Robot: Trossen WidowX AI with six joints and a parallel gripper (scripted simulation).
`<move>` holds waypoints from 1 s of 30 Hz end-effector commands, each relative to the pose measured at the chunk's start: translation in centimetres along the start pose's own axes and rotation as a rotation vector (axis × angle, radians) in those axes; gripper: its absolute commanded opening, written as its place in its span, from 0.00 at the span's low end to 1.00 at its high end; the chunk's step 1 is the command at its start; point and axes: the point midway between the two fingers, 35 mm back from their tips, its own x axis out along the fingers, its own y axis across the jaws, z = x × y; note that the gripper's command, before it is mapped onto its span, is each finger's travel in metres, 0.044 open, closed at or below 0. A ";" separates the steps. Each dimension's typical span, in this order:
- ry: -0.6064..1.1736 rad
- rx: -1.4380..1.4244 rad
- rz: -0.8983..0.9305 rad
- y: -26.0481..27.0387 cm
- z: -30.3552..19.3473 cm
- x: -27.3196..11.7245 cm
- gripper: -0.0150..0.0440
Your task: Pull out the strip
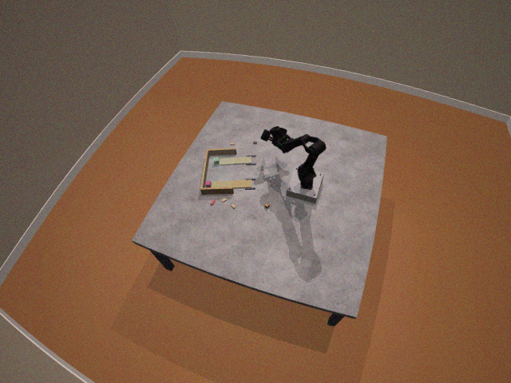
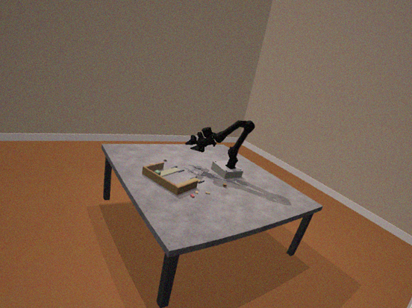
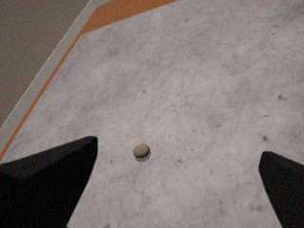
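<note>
Labelled cube: either green cube or pink cube, at inner end of 1 of 2 strips inside wooden frame; can't read label. Gripper spread, gripping nothing. Risks: wrong strip pulled from misread label; cube dragged or tipped by skewed pull.

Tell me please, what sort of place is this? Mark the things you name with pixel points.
Probably a plain room set up for robot practice: a black arm on a grey base (image 1: 301, 196) (image 2: 217, 170), a wooden frame (image 1: 217, 191) (image 2: 160, 180) with strips and small cubes, and bare walls around one table (image 1: 247, 242) (image 2: 198, 221).
</note>
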 end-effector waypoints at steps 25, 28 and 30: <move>0.362 -1.112 0.740 11.5 -10.8 -14.4 0.93; 0.362 -1.112 0.740 11.5 -10.8 -14.4 0.93; 0.375 -1.132 0.726 11.8 -10.7 -14.1 0.84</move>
